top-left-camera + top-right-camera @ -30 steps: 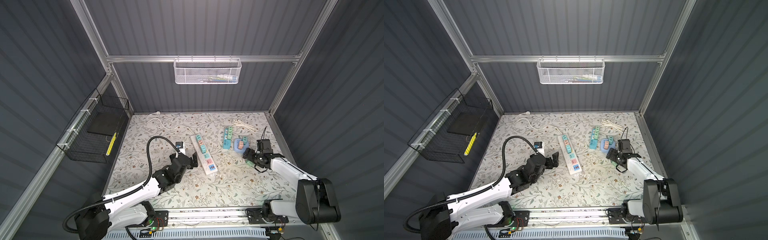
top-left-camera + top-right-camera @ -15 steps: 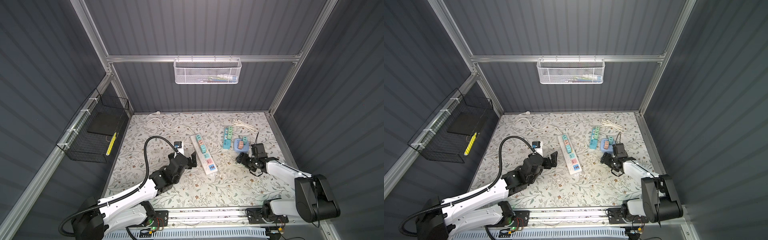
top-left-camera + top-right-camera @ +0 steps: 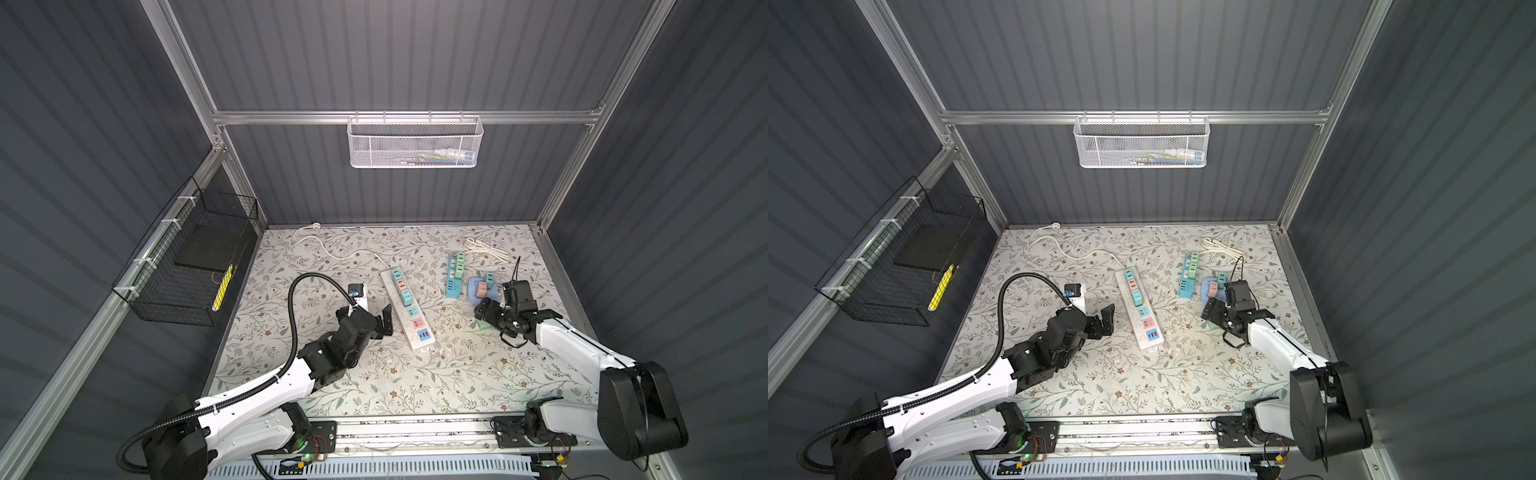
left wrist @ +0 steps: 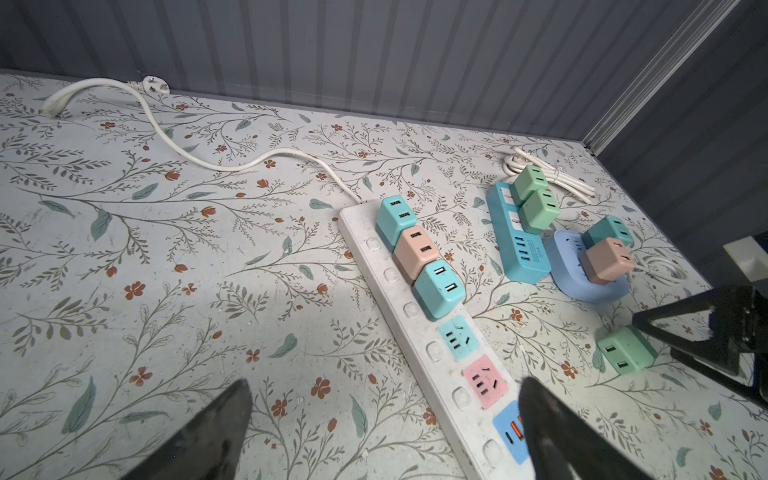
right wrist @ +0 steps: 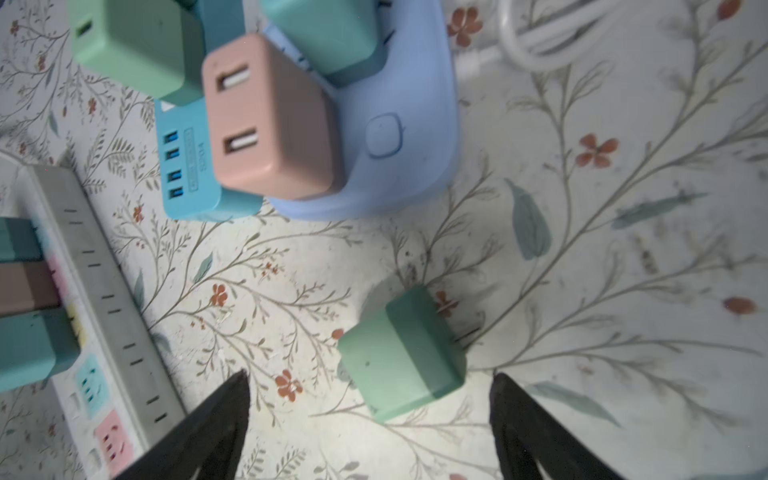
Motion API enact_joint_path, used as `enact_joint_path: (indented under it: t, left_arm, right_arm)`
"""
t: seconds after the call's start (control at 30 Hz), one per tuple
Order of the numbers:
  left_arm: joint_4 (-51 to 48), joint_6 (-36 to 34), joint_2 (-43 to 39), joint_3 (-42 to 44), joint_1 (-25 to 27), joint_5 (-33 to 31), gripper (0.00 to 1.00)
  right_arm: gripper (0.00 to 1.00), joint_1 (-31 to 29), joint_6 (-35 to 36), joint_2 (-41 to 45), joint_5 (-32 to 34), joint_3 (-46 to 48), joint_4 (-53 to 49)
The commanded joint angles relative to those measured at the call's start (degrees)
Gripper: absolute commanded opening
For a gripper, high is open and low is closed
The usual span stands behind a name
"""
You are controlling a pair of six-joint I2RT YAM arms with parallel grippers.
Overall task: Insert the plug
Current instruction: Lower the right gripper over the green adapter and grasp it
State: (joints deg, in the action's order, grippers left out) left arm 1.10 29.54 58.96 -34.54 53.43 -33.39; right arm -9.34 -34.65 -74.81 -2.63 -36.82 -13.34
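Both jaw pairs gape, empty: right gripper (image 5: 370,376) straddles the green plastic cube plug (image 5: 399,353) (sideways, untouched); left gripper (image 4: 384,381) hovers beside the long white power strip (image 4: 411,309).

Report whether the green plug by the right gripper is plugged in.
Out: green plug lies on its side on the mat, prongs bare.

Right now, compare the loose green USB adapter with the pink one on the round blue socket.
The green adapter lies loose on its side, prongs bare; the pink adapter stands plugged into the round blue socket. Green adapter's ports face sideways, pink adapter's upward. Both are two-port cubes.
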Motion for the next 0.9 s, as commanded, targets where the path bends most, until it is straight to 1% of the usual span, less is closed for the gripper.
enact_joint_path:
  t: [0.0,0.1,0.17,0.3,0.43,0.63,0.73,0.87]
  left_arm:
    - [-1.32,0.17,-1.04,-1.05,-0.40,-0.21,1.00]
    - [-1.88,-0.17,-0.89,-1.55,-0.39,-0.45,1.00]
    - [-2.35,-0.39,-0.88,-1.88,-0.42,-0.63,1.00]
    - [-2.21,-0.62,-1.21,-1.71,-0.36,-0.89,1.00]
    - [-1.62,-1.06,-0.38,-1.96,-0.41,-0.77,1.00]
    - [-1.59,-0.99,-0.18,-2.04,-0.37,-0.83,1.00]
    - [-1.88,-0.59,-0.36,-1.75,-0.40,-0.99,1.00]
    - [-2.50,-0.34,-1.21,-1.26,-0.35,-1.24,1.00]
  right_arm:
    - [0.90,1.25,3.13,-3.86,1.94,-1.58,0.88]
    - [0.88,1.11,4.56,-7.46,-2.68,-2.30,3.75]
    - [0.86,-0.33,4.46,-8.67,-3.05,-2.68,3.73]
    - [0.84,-5.71,4.53,-9.11,2.38,-3.09,1.04]
    - [0.81,-7.47,3.90,-11.39,8.28,-4.64,-2.69]
    - [0.75,-8.58,3.75,-13.84,10.67,-7.40,-5.01]
    - [0.74,-8.64,3.88,-14.58,11.83,-8.52,-5.91]
    - [0.70,-9.49,4.83,-14.76,11.47,-8.62,-5.40]
